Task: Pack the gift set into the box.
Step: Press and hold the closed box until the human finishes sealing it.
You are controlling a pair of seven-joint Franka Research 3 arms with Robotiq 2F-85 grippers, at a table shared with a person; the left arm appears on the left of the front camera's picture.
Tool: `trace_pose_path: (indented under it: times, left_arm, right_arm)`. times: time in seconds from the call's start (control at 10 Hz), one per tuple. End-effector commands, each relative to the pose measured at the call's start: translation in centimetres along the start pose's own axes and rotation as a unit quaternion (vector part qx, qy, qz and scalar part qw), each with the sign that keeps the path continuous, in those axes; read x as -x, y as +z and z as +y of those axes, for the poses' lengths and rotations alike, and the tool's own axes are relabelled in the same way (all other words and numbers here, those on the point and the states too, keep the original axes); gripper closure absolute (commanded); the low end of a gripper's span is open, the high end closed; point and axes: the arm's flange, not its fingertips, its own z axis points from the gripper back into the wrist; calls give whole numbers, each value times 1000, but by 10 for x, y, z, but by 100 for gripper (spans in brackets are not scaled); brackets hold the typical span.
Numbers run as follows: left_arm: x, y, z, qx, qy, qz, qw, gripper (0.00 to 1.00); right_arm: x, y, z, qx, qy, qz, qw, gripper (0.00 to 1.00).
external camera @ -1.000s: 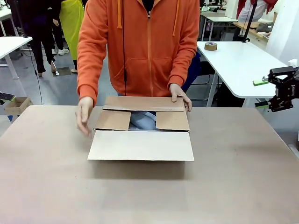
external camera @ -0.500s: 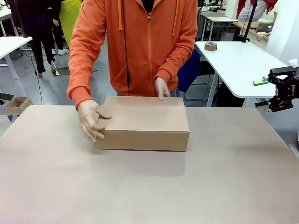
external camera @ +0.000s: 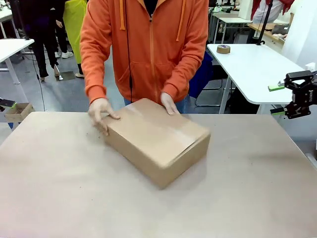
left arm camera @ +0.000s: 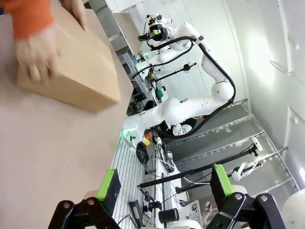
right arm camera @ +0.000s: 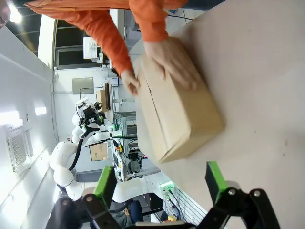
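The box [external camera: 156, 136] is a brown cardboard carton lying on the table with its flaps down, turned at an angle. A person in an orange hoodie holds it, one hand [external camera: 101, 111] at its far left corner and the other hand [external camera: 167, 103] on its far edge. The gift set is hidden. My right gripper [external camera: 276, 99] hangs open off the table's right side, well away from the box. The right wrist view has the box [right arm camera: 176, 109] far beyond my open right gripper [right arm camera: 159, 183]. My left gripper [left arm camera: 164, 186] is open with nothing in it, and the box [left arm camera: 71, 71] lies far off.
The brown table top [external camera: 247, 198] is bare around the box. A white table [external camera: 257, 69] with a tape roll [external camera: 223, 49] stands behind at the right. A small carton [external camera: 17, 110] sits low at the far left. People stand farther back.
The person folded the box's flaps shut, then swung the closed box round so one corner points toward me. Neither gripper has moved.
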Motion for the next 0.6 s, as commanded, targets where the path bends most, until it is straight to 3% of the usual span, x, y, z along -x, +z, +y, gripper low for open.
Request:
trace_pose_path:
  times: [0.0,0.5]
  left_arm:
    - [5,-1,-2,-3,3,2,1000,0]
    - [5,-1,-2,-3,3,2,1000,0]
  right_arm:
    - [1,2,-2,2,13,4,1000,0]
    - [1,2,-2,2,13,4,1000,0]
